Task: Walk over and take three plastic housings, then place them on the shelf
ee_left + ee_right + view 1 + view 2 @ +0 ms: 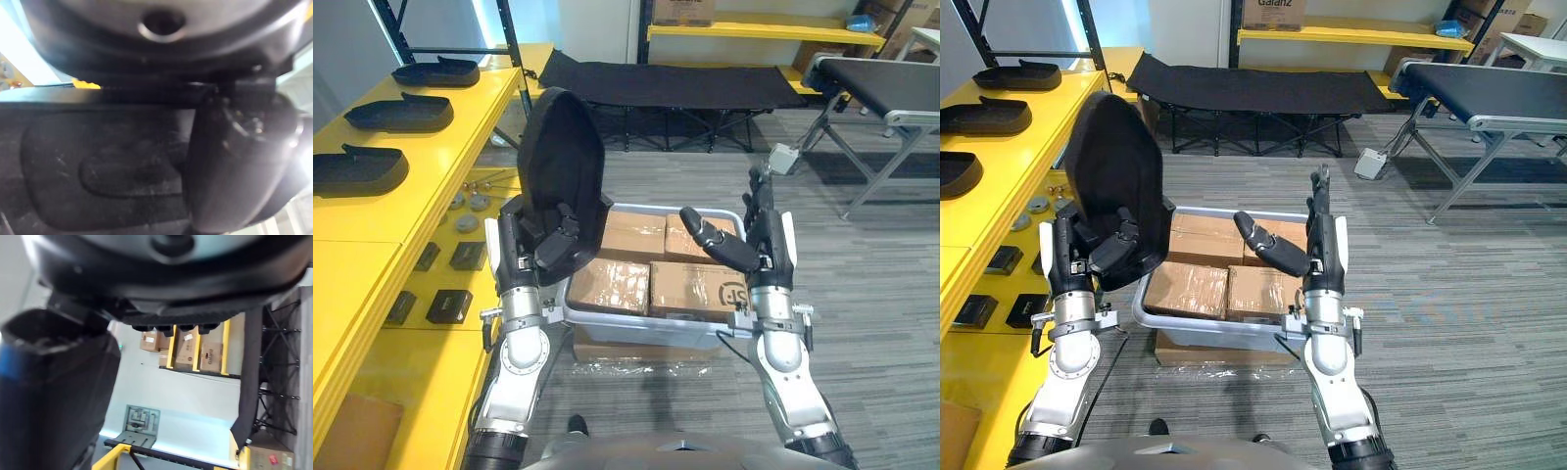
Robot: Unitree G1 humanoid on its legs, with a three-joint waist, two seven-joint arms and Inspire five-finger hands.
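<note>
The left hand [544, 243] is clenched round the bottom part of a black housing [560, 162]. It holds the housing up on its end, above the near left corner of a grey bin [636, 331]. In the left wrist view, the thumb [234, 166] presses flat on the dark plastic.

The right hand [747, 238] is up in the air over the right side of the bin. Its fingers are straight and point up, and its thumb [705, 233] sticks out to the side. It holds nothing.

The bin sits on the floor in front of the robot. Inside it are four brown boxes [695, 286], packed tight side by side and wrapped in clear film. The bin rests on top of one more brown box [626, 352], which is also under clear film.

A long yellow shelf [475, 122] runs along the left side. Three more black housings lie on its top in a row, well apart from each other: the far housing [435, 70], the middle housing [399, 113] and the near housing [357, 168].

On the lower board [421, 392] of the shelf lie some small black boxes [449, 305] and a few round metal parts [466, 223].

Behind the bin stands a black folding cot [685, 86].
</note>
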